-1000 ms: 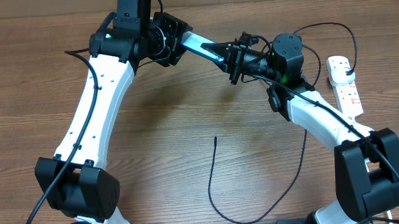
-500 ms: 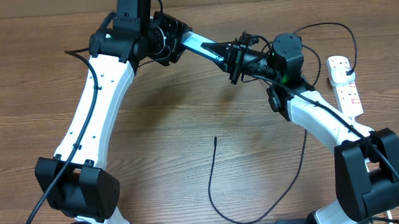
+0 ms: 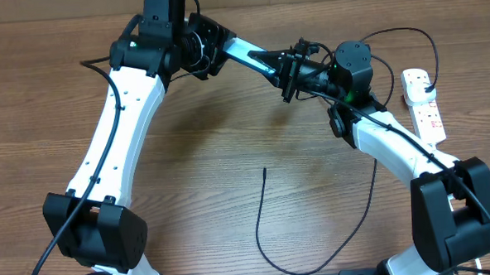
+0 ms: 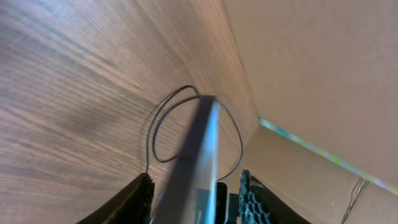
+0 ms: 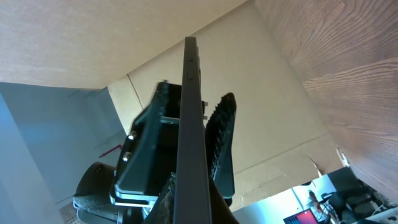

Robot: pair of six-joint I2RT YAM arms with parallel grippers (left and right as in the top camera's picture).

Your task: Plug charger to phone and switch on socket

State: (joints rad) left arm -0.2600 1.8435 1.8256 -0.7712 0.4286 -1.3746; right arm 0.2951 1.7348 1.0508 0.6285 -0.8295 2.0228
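The phone (image 3: 250,56) hangs in the air at the back of the table, held at its right end only. My left gripper (image 3: 223,49) is closing on its left end. In the left wrist view the phone (image 4: 196,155) runs edge-on between the two fingers (image 4: 134,202). My right gripper (image 3: 288,69) is shut on its right end, and the phone's dark edge (image 5: 189,118) rises from those jaws. The charger (image 3: 260,216), a thin black cable, lies on the table with its free tip near the middle. The socket (image 3: 423,105) lies at the far right.
Brown cardboard walls (image 4: 311,68) stand behind the table. A loop of black cable (image 4: 153,134) lies near the back edge. The left gripper's black body (image 5: 146,155) sits close beyond the phone in the right wrist view.
The phone's cyan face shows a little less in the overhead view, as if slightly turned. Both arms have stayed where they were.
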